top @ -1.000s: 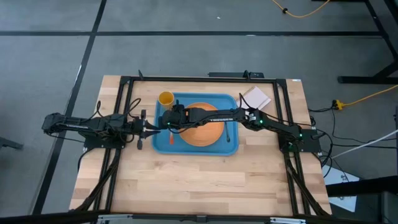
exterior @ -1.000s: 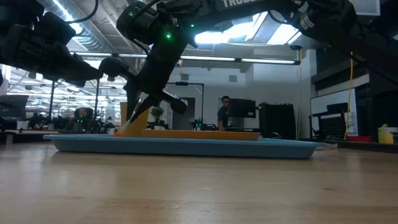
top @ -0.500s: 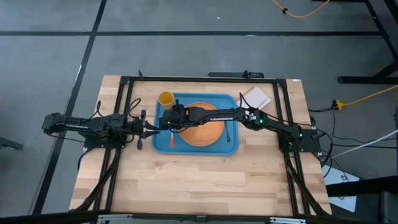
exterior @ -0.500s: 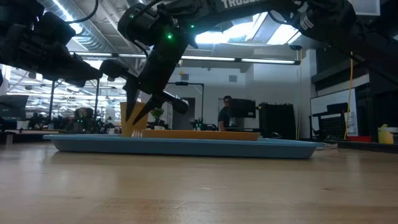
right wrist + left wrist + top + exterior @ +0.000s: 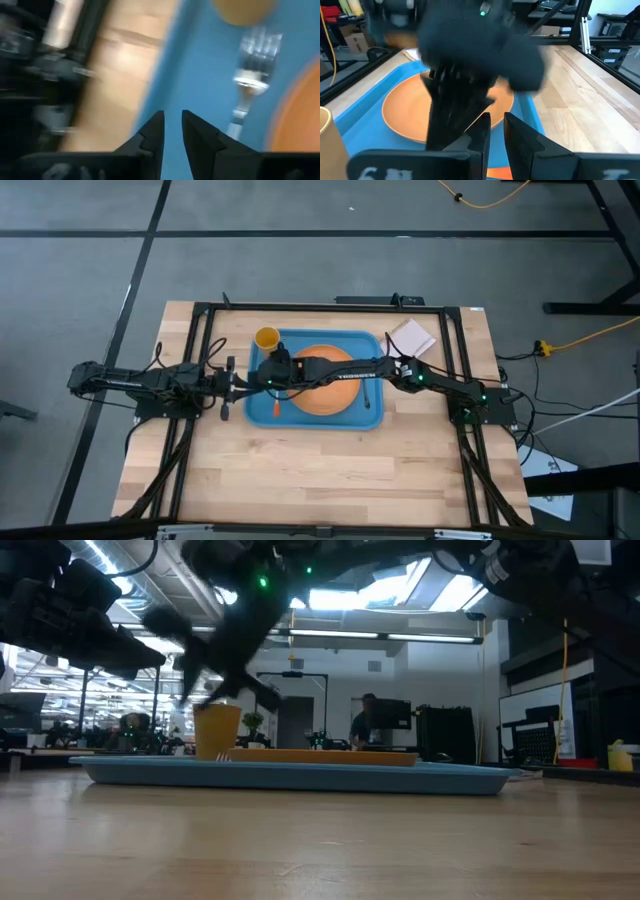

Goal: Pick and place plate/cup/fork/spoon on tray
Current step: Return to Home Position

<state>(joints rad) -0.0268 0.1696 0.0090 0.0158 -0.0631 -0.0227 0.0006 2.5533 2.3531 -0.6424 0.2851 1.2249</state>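
The light-blue tray [image 5: 300,416] lies mid-table. On it the orange plate [image 5: 332,388] lies flat, and the dark spoon [image 5: 367,392] lies along its right side. The yellow cup [image 5: 266,338] stands upright in the tray's far left corner. The fork [image 5: 277,403] lies flat on the tray's left part, tines [image 5: 251,47] toward the cup. My right gripper [image 5: 268,376] reaches across the plate and hangs above the tray's left edge, slightly open and empty [image 5: 172,117]. My left gripper [image 5: 243,385] is slightly open, just left of the tray [image 5: 497,120].
A small white square pad [image 5: 412,337] lies on the wood at the tray's far right. Black frame rails [image 5: 200,340] run along the table's sides. Bare wood [image 5: 320,470] spreads between the tray and the near edge. A person [image 5: 358,718] stands in the room far behind.
My right gripper has risen from just above the tray beside the cup and swung a little toward the table's left edge, blurred by its motion. The cup, half hidden behind it before, now shows whole in the low view. The fork, held tilted in my right gripper before, now lies flat on the tray; plate and spoon have stayed in place.
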